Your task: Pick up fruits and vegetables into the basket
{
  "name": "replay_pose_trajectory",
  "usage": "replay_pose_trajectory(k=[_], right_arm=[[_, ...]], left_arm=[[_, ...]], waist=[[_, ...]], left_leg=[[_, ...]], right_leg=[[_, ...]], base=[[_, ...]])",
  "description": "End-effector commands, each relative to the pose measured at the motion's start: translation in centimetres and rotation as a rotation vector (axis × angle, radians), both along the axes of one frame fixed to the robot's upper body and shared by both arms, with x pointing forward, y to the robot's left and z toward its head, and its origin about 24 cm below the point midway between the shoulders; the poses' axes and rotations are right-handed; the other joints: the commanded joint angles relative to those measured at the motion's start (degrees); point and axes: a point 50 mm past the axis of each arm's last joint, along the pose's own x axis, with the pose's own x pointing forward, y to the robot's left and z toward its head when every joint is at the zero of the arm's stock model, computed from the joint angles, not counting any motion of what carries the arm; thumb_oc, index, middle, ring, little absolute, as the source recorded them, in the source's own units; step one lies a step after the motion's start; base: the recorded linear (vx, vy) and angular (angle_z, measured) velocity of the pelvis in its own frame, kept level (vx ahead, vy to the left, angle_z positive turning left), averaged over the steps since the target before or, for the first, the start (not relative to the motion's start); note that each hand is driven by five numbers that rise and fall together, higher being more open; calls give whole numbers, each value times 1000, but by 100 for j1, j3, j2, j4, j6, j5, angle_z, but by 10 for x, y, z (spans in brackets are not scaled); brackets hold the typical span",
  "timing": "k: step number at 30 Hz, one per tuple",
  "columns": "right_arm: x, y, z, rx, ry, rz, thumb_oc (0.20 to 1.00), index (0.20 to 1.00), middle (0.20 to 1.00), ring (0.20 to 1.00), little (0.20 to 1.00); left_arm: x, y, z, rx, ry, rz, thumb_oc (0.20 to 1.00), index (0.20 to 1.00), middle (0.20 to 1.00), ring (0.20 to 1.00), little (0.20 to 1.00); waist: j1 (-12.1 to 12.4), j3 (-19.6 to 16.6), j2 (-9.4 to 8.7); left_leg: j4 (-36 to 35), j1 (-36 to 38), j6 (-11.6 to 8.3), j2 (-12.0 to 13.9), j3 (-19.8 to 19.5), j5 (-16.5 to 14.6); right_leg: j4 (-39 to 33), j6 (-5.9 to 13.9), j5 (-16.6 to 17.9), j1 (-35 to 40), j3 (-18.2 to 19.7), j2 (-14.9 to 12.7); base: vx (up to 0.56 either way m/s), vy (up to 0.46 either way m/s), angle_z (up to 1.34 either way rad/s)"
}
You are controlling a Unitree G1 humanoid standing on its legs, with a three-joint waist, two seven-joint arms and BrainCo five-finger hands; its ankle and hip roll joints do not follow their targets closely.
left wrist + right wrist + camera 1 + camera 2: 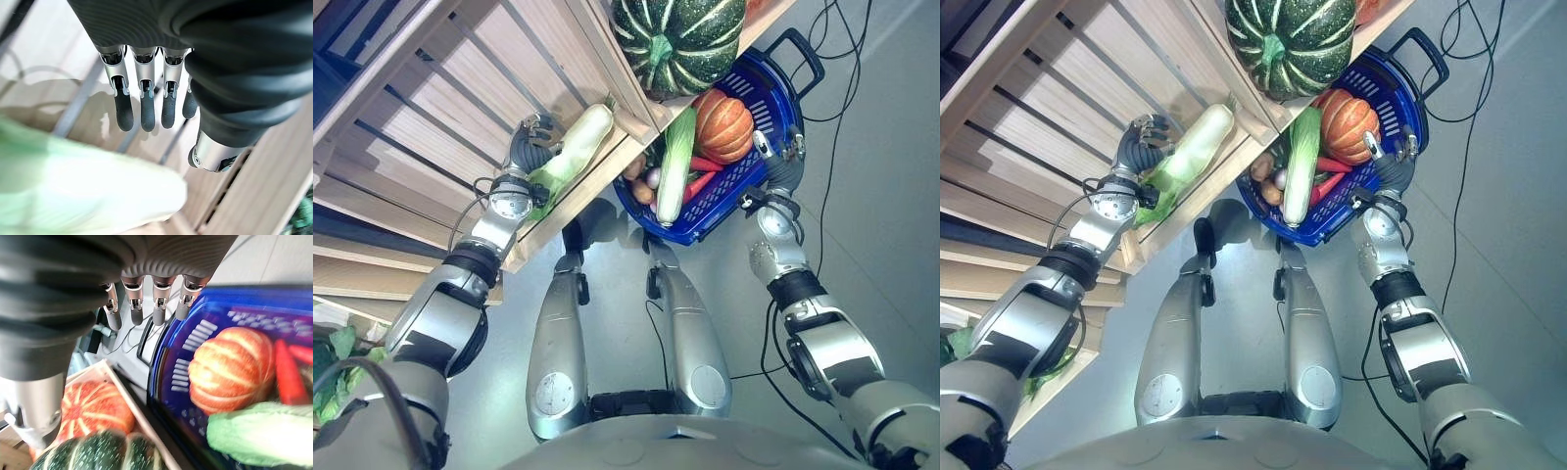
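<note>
Left hand (530, 145) moving half-closed beside pale green vegetable (576, 147) at wooden crate (460, 88) edge; right hand (781, 157) hovering open at blue basket (773, 103) rim

The pale green vegetable (83, 196) is blurring into a soft mass in the left wrist view, running off the picture's edge. The striped green squash (677, 41) is getting cut off by the far edge. The blue basket (781, 106) is hiding its far-left rim beneath the wooden crate (489, 88); small items (644, 181) inside are too small to identify. In the right wrist view, the orange pumpkin (230, 369) is blurring.
</note>
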Motion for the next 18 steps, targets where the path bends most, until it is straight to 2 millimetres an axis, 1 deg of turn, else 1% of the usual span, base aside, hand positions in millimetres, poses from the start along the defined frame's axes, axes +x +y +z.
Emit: replay_pose_trajectory(k=[1,5,9,13,14,15,16,17,18], right_arm=[[-10,-11,20,-65,-129,0,1000,1000,1000,1000,1000],[-11,-8,24,-68,-149,16,1000,1000,1000,1000,1000],[-10,-8,25,-69,-146,20,1000,1000,1000,1000,1000],[-9,-11,26,-74,-137,20,1000,1000,1000,1000,1000],[-8,-11,27,-74,-135,20,1000,1000,1000,1000,1000],[-7,-12,27,-75,-132,21,1000,1000,1000,1000,1000],[-6,-12,28,-77,-129,23,1000,1000,1000,1000,1000],[-4,-12,28,-77,-120,25,1000,1000,1000,1000,1000],[-3,-10,28,-81,-109,29,1000,1000,1000,1000,1000]], left_arm=[[-6,-4,10,-82,-110,-18,200,200,200,200,200],[-6,-6,12,-81,-107,-38,200,200,200,200,200],[-4,-7,8,-47,-60,-41,200,200,200,200,200],[0,-1,0,138,-3,35,200,200,200,200,200],[1,1,0,163,9,48,222,222,222,222,222],[2,4,-2,206,33,70,407,407,407,407,407],[4,7,-4,239,59,89,514,514,514,514,514],[5,11,-7,278,90,115,843,843,843,843,843],[6,14,-11,295,116,133,1000,1000,1000,1000,1000]], waist=[[-22,-123,370],[-21,-123,382],[-37,-123,394],[-66,-123,412],[-73,-123,412],[-87,-123,413],[-96,-123,411],[-122,-123,403],[-142,-123,390]], left_leg=[[-647,101,-27,-193,-289,128],[-647,118,-26,-202,-291,134],[-653,147,-24,-201,-276,140],[-623,140,-34,-199,-260,148],[-622,140,-38,-196,-254,150],[-617,141,-41,-187,-241,153],[-613,132,-46,-181,-233,156],[-603,104,-52,-172,-218,166],[-603,93,-56,-163,-209,168]], right_leg=[[505,302,-775,184,-481,145],[506,309,-781,210,-505,125],[495,306,-786,247,-523,113],[499,305,-783,257,-528,100],[499,305,-781,255,-524,101],[500,307,-780,257,-523,95],[498,308,-779,250,-520,95],[503,307,-769,221,-506,103],[502,304,-771,208,-492,112]], base=[[0,0,0],[0,0,0],[0,0,0],[0,0,0],[0,0,0],[0,0,0],[0,0,0],[0,0,0],[0,0,0]])
